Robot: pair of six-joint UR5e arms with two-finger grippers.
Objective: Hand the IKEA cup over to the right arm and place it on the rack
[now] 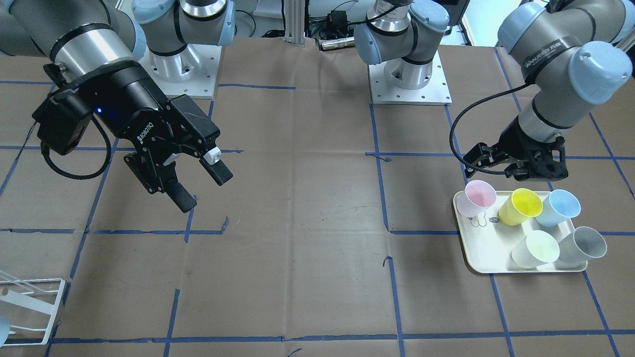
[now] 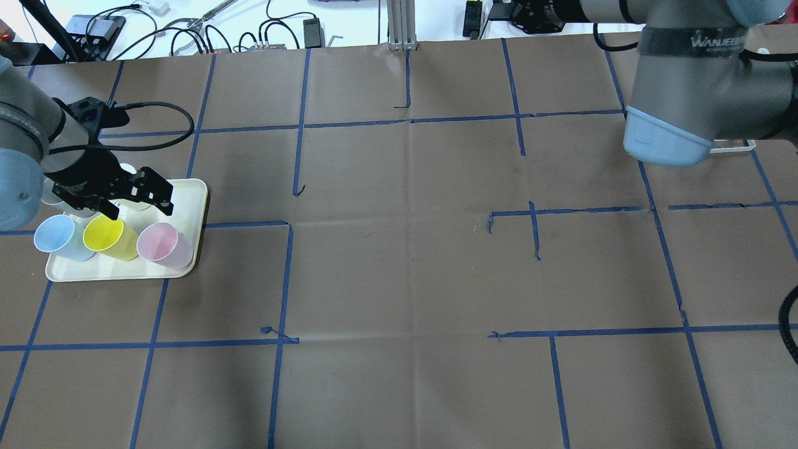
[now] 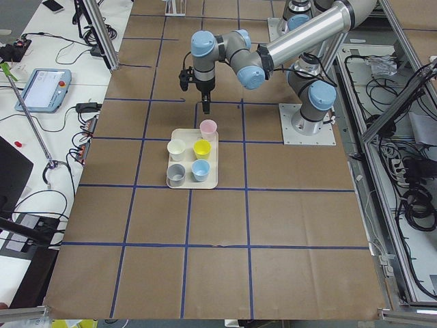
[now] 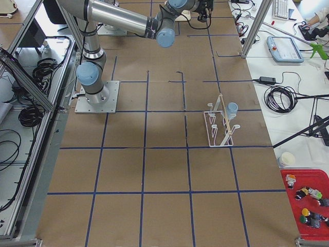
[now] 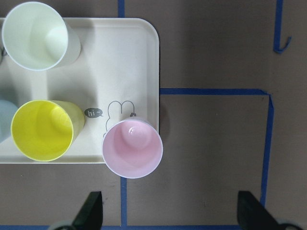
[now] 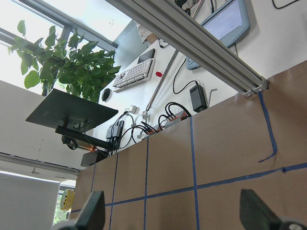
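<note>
- Above the cream tray, at the table's end on the robot's left: the left gripper, pointing straight down, jaws spread wide, nothing between them. Nearest to the pink IKEA cup without touching it. Probably lined up for a pick, with a gap ample for the rim.
- On the tray, five cups in all, upright, mouths up, close together. Pink at the corner toward the table's middle, yellow cup just beside it, pale green cup on the tray's far side, sky-blue cup and grey cup toward the table's end.
- Cups of smooth matte plastic, seemingly thin-walled, tapering to the base, with round rims. Likely light, a little slippery, easy to tip with a nudge.
- Tray with rounded corners and a low raised lip, printed with a rabbit outline and a "hi" bubble.
- Well apart, on the robot's right side: the right gripper, a black ROBOTIQ linkage claw with flat dark pads. Raised off the table, tilted, jaws wide and empty, seemingly waiting for the hand-over.
- Toward the table's end on the robot's right: the rack, white thin wire with slanted pegs. One pale blue cup on the rack, its orientation too small to tell.
- Underneath everything, creased brown paper gridded with blue tape.
- Transfer not yet begun, by the look of it.
</note>
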